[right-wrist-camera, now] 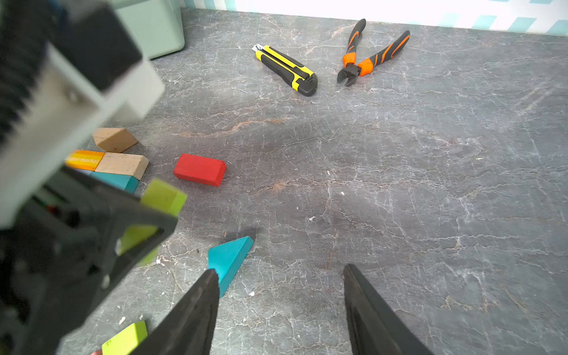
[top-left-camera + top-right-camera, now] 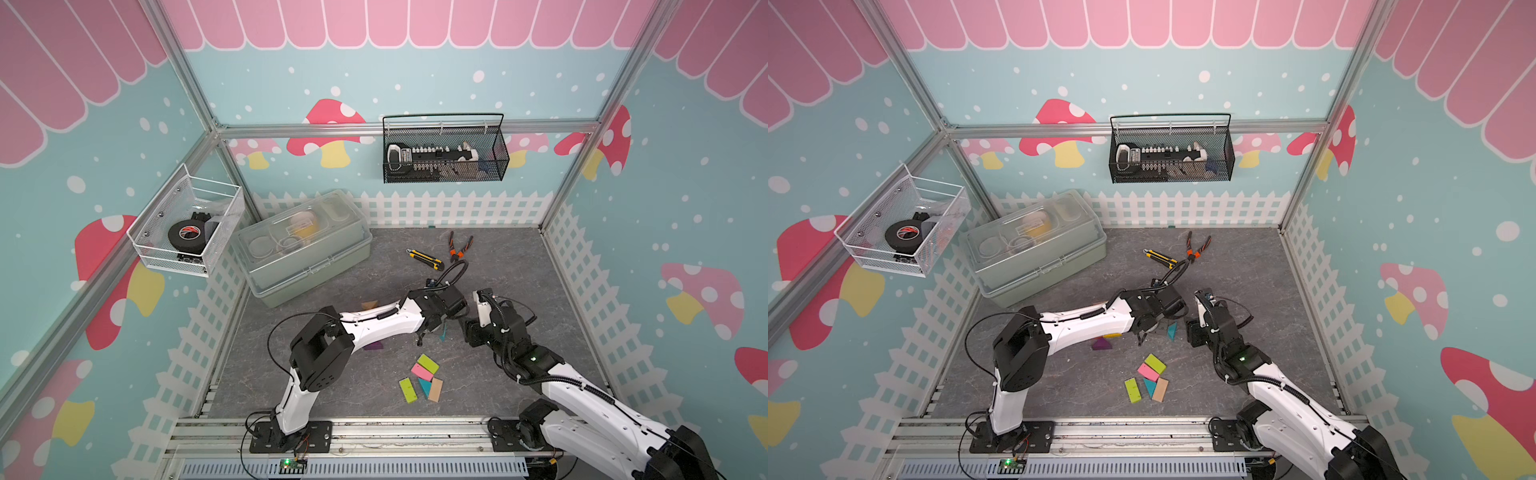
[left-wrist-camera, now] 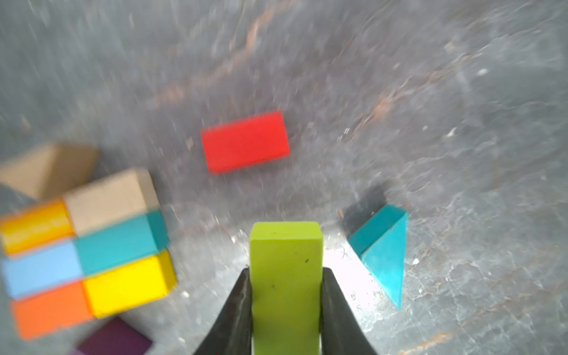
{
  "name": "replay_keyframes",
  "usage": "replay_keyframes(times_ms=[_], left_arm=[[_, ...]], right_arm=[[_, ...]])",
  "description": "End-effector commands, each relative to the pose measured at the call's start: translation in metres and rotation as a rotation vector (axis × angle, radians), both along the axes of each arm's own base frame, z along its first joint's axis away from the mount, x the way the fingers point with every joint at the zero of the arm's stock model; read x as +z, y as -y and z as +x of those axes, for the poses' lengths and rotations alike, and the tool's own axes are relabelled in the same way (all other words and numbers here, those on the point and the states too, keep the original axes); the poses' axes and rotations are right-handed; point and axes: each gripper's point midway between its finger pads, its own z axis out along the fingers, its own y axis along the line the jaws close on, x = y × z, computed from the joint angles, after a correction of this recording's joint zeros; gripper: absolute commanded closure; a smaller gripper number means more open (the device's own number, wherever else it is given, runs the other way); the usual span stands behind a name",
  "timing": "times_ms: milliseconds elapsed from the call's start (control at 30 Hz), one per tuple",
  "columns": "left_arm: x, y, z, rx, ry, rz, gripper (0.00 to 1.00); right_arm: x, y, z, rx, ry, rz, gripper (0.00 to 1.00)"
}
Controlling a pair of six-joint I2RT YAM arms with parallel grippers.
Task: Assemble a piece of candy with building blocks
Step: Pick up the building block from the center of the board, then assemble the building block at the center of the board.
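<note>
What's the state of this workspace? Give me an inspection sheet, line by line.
Surface: grey marbled table, scuffed.
Job's things: red block lying flat; teal wedge lying flat; packed rows of blocks; loose cluster of blocks.
Clutter: utility knife, pliers.
Tools: left tool shut on lime block; right tool open, empty.
Cables: black loop over the left wrist.
Surroundings: storage box, white basket, black basket.

The left arm (image 2: 374, 322) hides most blocks beneath it in both top views. The left wrist view is blurred; the purple block (image 3: 115, 339) and orange block (image 3: 49, 309) there are cut off at the frame edge. Contents of the black basket (image 2: 444, 156) are unreadable.
</note>
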Motion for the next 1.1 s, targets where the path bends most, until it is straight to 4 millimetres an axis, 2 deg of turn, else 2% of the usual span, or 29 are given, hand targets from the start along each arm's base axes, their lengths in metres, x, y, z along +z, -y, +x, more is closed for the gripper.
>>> replay_keyframes(times_ms=[0, 133, 233, 400, 500, 633, 800, 1067], left_arm=[[0.032, 0.003, 0.034, -0.252, 0.105, 0.11, 0.79], [0.042, 0.022, 0.057, -0.421, 0.082, 0.057, 0.79], [0.039, 0.035, 0.067, -0.538, 0.055, 0.013, 0.77], [0.015, 0.054, 0.063, -0.784, 0.027, 0.033, 0.77], [0.01, 0.061, 0.061, -0.898, 0.032, 0.036, 0.77], [0.005, 0.058, 0.071, -0.963, -0.005, 0.042, 0.77], [-0.019, 0.05, 0.065, -1.045, -0.117, 0.041, 0.75], [-0.041, 0.046, 0.062, -1.153, -0.158, 0.099, 0.75]], right_arm=[[-0.001, 0.006, 0.001, -0.041, 0.019, 0.016, 0.35], [-0.009, 0.011, -0.002, -0.057, 0.001, -0.008, 0.36], [-0.011, 0.014, -0.003, -0.066, -0.003, -0.02, 0.36], [-0.011, 0.017, -0.003, -0.071, 0.0, -0.037, 0.36], [-0.014, 0.018, -0.004, -0.071, -0.011, -0.046, 0.35], [-0.02, 0.019, -0.006, -0.071, -0.028, -0.059, 0.36], [-0.024, 0.022, -0.007, -0.082, -0.037, -0.076, 0.36], [-0.029, 0.023, -0.007, -0.081, -0.054, -0.097, 0.36]])
